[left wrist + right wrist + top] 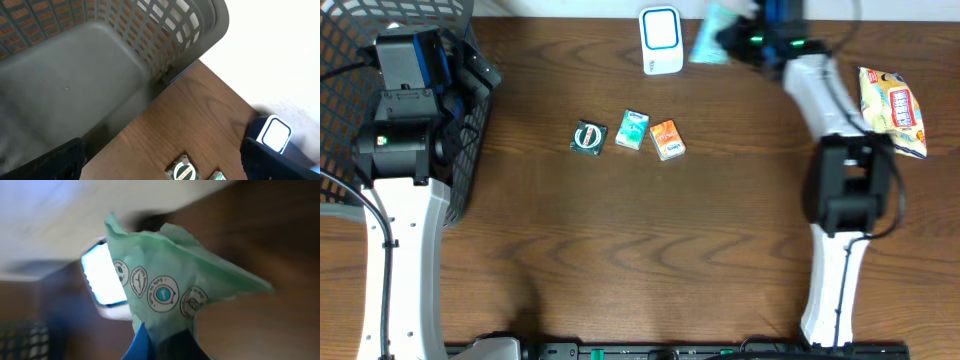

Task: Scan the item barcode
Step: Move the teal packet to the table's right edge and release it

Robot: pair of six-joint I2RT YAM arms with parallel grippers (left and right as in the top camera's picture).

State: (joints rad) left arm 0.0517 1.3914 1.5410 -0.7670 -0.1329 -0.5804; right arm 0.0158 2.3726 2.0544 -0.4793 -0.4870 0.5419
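1. Two arms on this one, so going left to right. Starts at the far left with a grey basket (340, 60), presumably the drop spot for scanned stuff.
2. Left gripper (161, 150) next, hanging right over that basket with fingers spread as wide as possible and gripping nothing. Looks parked there just to stay out of the way.
3. Mid-table: three little packets in a row, well apart from both arms. Dark packet (588, 137) with a round logo, then teal packet (633, 130), then orange packet (667, 139). Lined up like a queue, probably for easy picking one by one.
4. Back edge of the table: white scanner (661, 40), standing upright with its bright window glowing in the right wrist view.
5. Right gripper (160, 347) up by the scanner, fingers pressed together on the bottom edge of the mint-green pouch (165, 280). Pinched low, most likely to leave the printed faces free for the reader. Held in the air just beside the scanner window. Can't tell whether the barcode faces it, too blurry.
6. Far right: yellow snack bag (892, 108) lying flat near the table edge, clear of the arm.
7. Best guess: mid-scan, maybe needing a small twist of the pouch.
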